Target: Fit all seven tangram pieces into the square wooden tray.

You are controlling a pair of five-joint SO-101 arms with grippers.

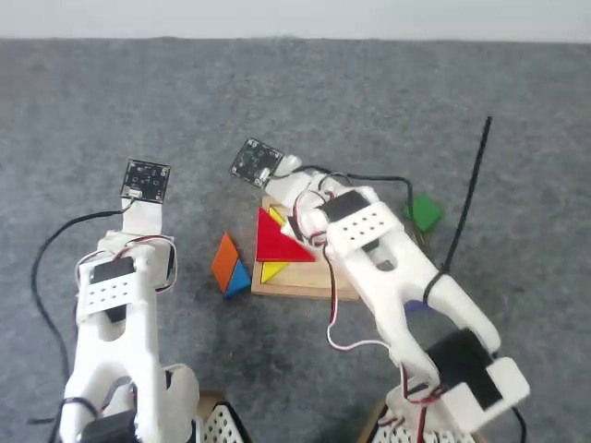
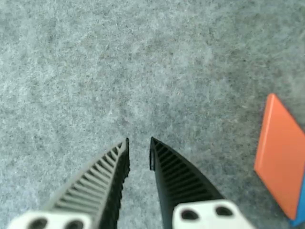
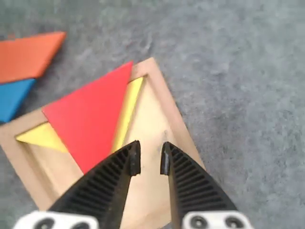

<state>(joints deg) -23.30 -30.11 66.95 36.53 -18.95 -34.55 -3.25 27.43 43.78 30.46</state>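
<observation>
Tangram pieces are mostly still outside their place, so I judge the task to be at an early stage. The square wooden tray [image 1: 294, 281] lies on the grey felt-like surface [image 1: 416, 92], under the right arm. In it sits a large red triangle [image 3: 90, 124], which looks to rest on top of yellow wood [image 3: 40, 136] and to poke one tip onto the rim, so it does not seem bedded flat. Yellow shows on two sides of the red; whether that is one piece or two I cannot tell. About half the tray floor is bare.

Just beside the tray, on the left arm's side, an orange parallelogram [image 1: 224, 258] and a smaller blue triangle [image 1: 237, 278] lie touching each other on the surface. A small green piece [image 1: 425, 212] sits on the other side of the tray, near it. By my count that leaves at least three pieces to bring in, and the red one to settle; not all seven are accounted for.

The right pincer [image 3: 148, 157] hangs over the bare tray floor just beside the red triangle's edge, its tips a narrow gap apart, holding nothing. The left pincer [image 2: 139, 148] hovers above bare surface, its tips likewise a slit apart and empty, with the orange parallelogram nearby.
</observation>
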